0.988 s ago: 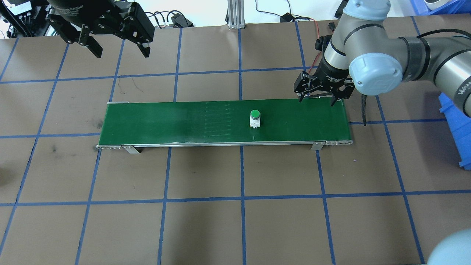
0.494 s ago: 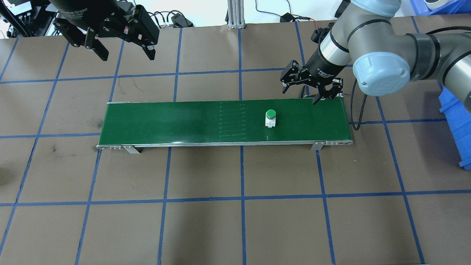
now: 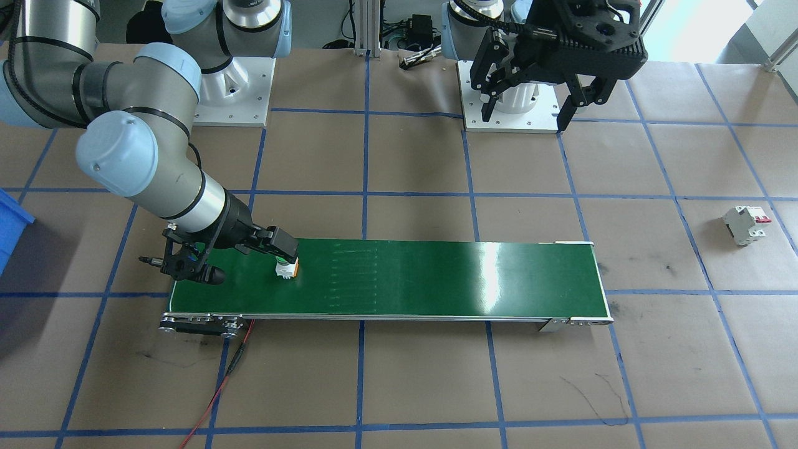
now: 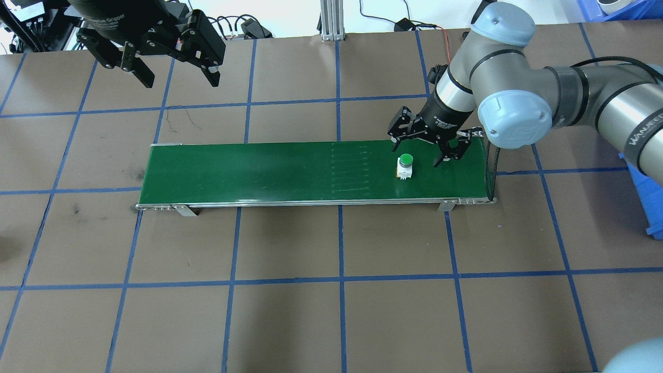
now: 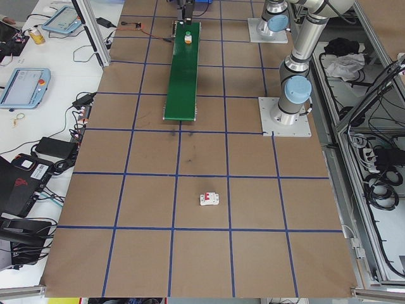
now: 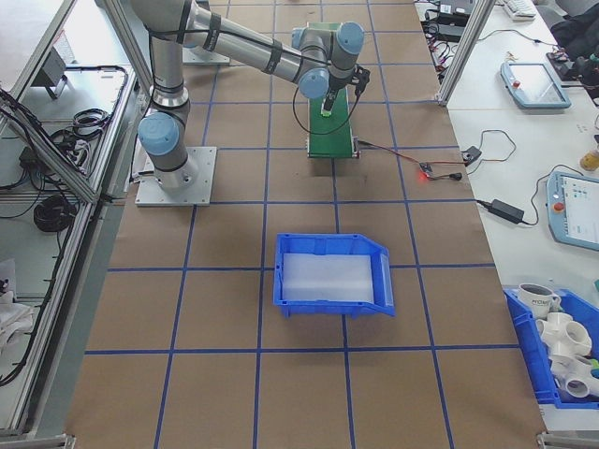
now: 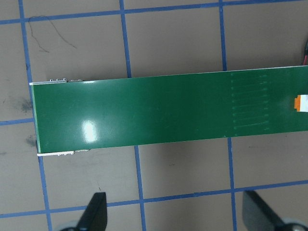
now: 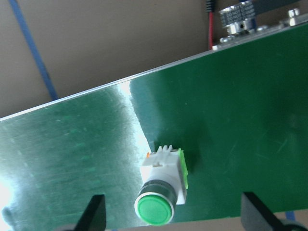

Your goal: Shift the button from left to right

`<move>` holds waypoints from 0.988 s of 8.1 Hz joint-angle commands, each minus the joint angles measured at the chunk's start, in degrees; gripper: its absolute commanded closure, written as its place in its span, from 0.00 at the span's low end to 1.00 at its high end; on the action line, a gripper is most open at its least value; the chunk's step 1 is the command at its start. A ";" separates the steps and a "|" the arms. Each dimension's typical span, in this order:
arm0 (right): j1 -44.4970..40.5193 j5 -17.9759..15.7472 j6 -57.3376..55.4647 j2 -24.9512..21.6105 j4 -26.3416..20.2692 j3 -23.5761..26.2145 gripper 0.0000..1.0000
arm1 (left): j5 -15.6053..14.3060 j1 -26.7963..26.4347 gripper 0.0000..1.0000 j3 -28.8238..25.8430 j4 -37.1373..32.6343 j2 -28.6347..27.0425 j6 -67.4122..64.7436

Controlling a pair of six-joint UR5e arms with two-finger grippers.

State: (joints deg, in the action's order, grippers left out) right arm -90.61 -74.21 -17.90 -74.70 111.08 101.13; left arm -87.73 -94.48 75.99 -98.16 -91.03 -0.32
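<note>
The button (image 4: 404, 166), a small white module with a green cap, stands on the green conveyor belt (image 4: 269, 171) near its right end. The front-facing view shows the button (image 3: 287, 268) with its orange side. My right gripper (image 4: 420, 150) hangs open just above and behind it, not touching. From the right wrist, the button (image 8: 161, 187) sits low between the spread fingers (image 8: 94, 214). My left gripper (image 4: 178, 77) is open and empty, high over the table's far left. Its wrist view catches only the button's orange edge (image 7: 301, 102).
A white circuit breaker (image 3: 745, 226) with red levers lies on the table beyond the belt's left end. A blue bin (image 6: 332, 274) sits past the belt's right end. A red cable (image 3: 218, 386) trails from the conveyor's right end.
The button has travelled rightwards along the belt. My right gripper has swung in over the belt and lowered toward it. The left gripper shifted slightly right, still open.
</note>
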 commanded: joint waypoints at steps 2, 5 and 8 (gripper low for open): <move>-0.35 -8.04 2.24 2.97 2.20 0.91 0.17 | 0.19 0.00 0.00 0.04 0.16 -0.02 0.06; -0.27 -15.48 12.94 2.89 3.09 0.47 0.94 | 0.19 0.00 0.00 0.04 0.16 -0.02 0.06; 0.26 -19.27 15.42 1.93 2.74 -2.23 1.00 | 0.19 0.09 0.00 0.04 0.16 -0.02 0.06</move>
State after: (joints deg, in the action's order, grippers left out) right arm -90.86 -89.71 -4.92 -72.09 114.03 101.37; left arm -87.54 -94.41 76.03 -98.00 -91.06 -0.26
